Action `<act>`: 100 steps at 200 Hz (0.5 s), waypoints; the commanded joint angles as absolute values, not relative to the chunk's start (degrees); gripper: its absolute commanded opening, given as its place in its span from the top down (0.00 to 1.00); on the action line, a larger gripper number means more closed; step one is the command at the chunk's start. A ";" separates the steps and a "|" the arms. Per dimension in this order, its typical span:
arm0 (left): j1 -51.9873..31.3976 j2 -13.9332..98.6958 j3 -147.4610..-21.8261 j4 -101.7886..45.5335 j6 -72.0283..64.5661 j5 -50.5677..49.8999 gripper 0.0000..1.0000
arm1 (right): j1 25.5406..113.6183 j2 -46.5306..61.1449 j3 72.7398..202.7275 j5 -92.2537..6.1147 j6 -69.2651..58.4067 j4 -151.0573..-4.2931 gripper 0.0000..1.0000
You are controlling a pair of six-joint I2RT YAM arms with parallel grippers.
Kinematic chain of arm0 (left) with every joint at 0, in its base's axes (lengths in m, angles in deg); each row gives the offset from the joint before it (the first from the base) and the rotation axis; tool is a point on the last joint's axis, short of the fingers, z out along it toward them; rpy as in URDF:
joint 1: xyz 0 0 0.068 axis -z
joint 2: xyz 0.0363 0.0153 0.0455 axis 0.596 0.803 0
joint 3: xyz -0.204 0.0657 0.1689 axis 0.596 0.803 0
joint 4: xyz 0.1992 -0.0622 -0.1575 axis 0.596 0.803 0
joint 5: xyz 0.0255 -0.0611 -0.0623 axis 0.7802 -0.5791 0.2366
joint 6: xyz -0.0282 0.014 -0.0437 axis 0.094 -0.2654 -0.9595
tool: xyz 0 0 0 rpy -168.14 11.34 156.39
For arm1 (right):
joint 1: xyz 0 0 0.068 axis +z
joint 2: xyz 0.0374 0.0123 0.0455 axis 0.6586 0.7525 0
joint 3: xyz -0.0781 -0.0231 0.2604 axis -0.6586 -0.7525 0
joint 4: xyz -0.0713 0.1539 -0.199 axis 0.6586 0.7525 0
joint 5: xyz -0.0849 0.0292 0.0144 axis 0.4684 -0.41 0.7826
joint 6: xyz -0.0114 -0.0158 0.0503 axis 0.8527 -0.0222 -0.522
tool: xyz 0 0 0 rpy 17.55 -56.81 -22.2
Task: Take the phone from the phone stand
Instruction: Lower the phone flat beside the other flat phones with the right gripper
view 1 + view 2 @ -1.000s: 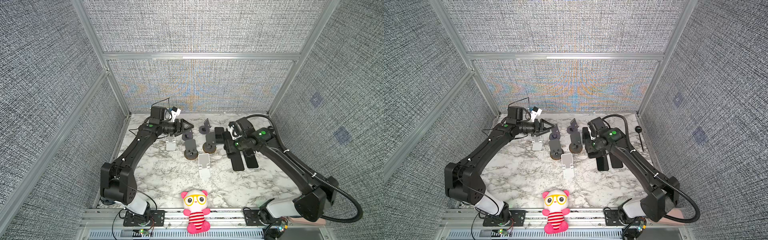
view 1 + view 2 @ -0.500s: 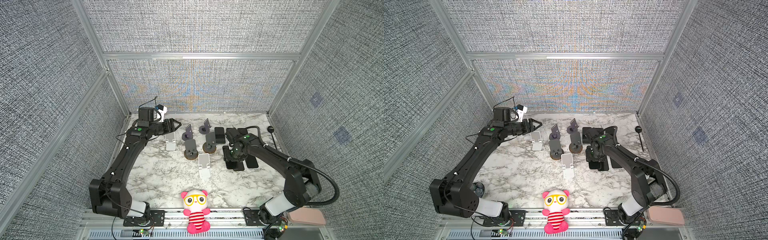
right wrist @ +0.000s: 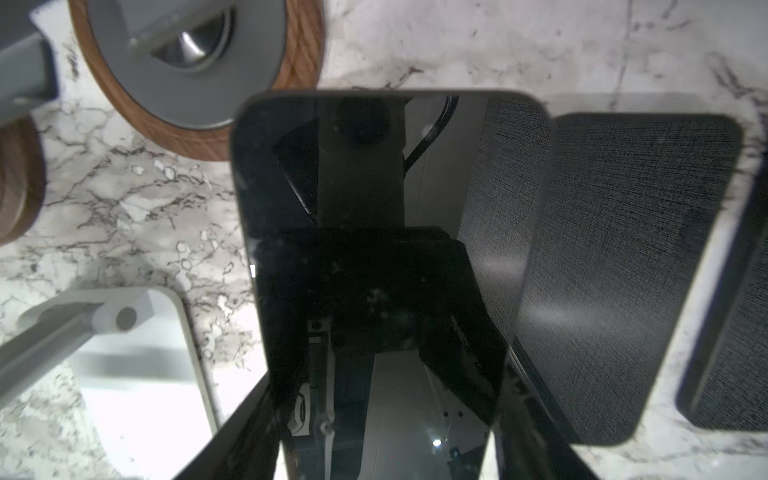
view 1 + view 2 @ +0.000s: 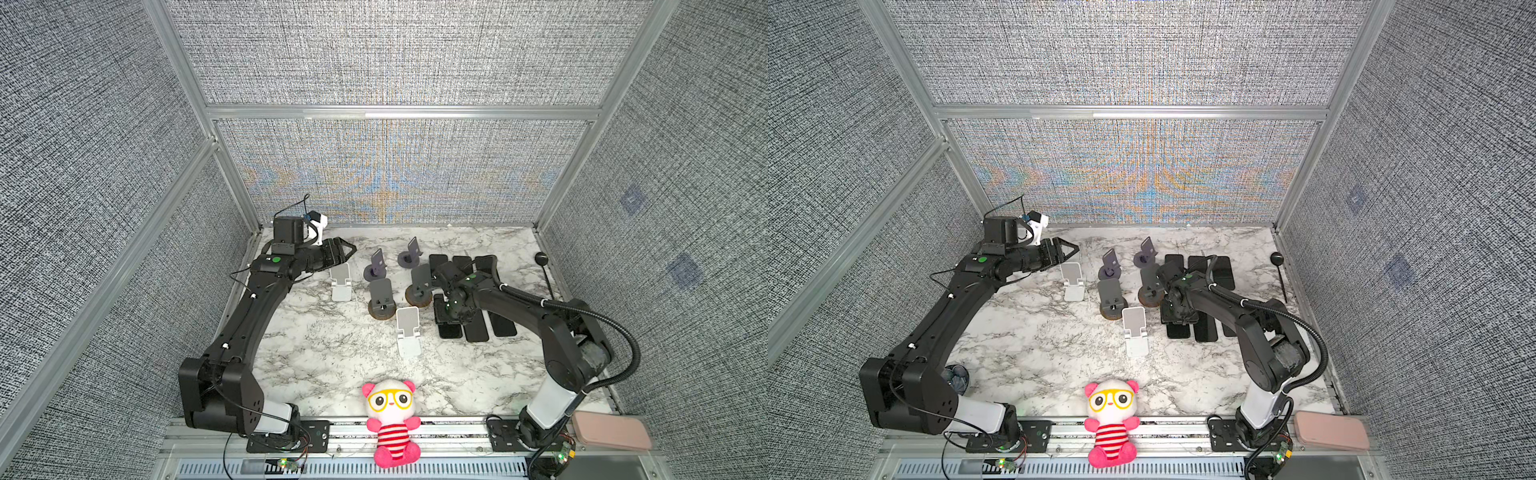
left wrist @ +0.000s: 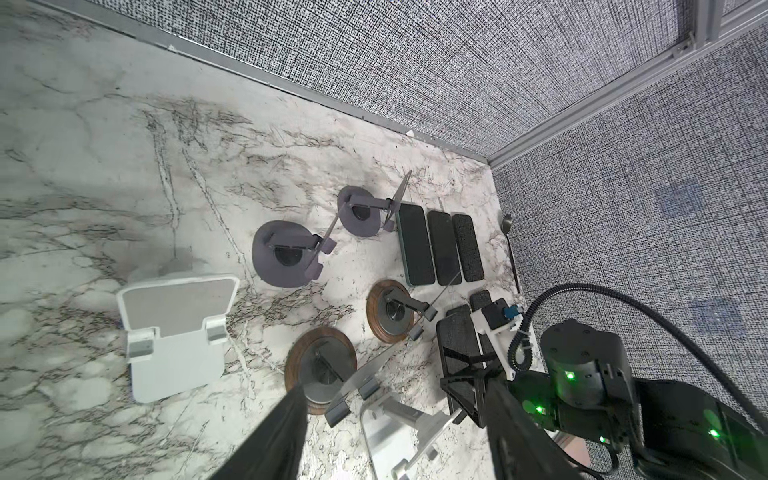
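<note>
My right gripper (image 3: 384, 415) is shut on a black phone (image 3: 374, 208), one finger on each long edge. In both top views it holds the phone (image 4: 449, 330) low at the table, leftmost beside two other flat phones. The nearest phone stand (image 4: 419, 286), grey on a wooden disc, stands just left of it with nothing on it. Whether the phone touches the marble, I cannot tell. My left gripper (image 4: 349, 251) hovers open and holding nothing at the back left, above a white stand (image 4: 340, 282).
Several more bare stands stand mid-table: two purple-grey (image 4: 376, 266), another wood-based (image 4: 381, 301), another white (image 4: 407, 332). Three flat phones (image 4: 461, 262) lie behind the right arm. A black ball-tipped rod (image 4: 541, 259) lies far right, a plush toy (image 4: 392, 419) at the front rail.
The right gripper has come down and forward with the phone, down beside the front row of phones. The left arm has drawn back leftward, away from the stands.
</note>
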State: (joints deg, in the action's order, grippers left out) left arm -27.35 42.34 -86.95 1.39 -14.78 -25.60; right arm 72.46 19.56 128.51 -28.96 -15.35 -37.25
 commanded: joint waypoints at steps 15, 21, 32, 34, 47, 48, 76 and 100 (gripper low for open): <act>-27.53 42.37 -86.91 -0.44 -14.98 -26.43 0.33 | 72.49 21.30 128.19 -27.92 -16.65 -41.00 0.77; -27.52 42.34 -86.91 -0.40 -14.99 -26.47 0.33 | 72.49 21.64 128.09 -27.83 -16.69 -41.03 0.77; -27.52 42.20 -86.91 -0.45 -15.07 -26.47 0.33 | 72.49 22.13 127.91 -27.59 -16.63 -41.30 0.77; -27.53 42.23 -86.91 -0.44 -15.07 -26.47 0.33 | 72.49 22.16 127.90 -27.57 -16.64 -41.34 0.77; -27.53 42.17 -86.82 -0.53 -15.05 -26.47 0.33 | 72.49 22.55 127.72 -27.23 -16.50 -41.41 0.75; -27.53 42.16 -86.82 -0.53 -15.06 -26.47 0.33 | 72.49 22.62 127.71 -27.14 -16.53 -41.41 0.75; -27.62 42.19 -86.82 -0.70 -15.16 -26.76 0.33 | 72.52 23.37 127.89 -26.29 -16.47 -41.02 0.71; -27.60 42.11 -86.73 -0.71 -15.16 -26.73 0.33 | 72.49 24.04 127.98 -25.66 -16.56 -40.99 0.66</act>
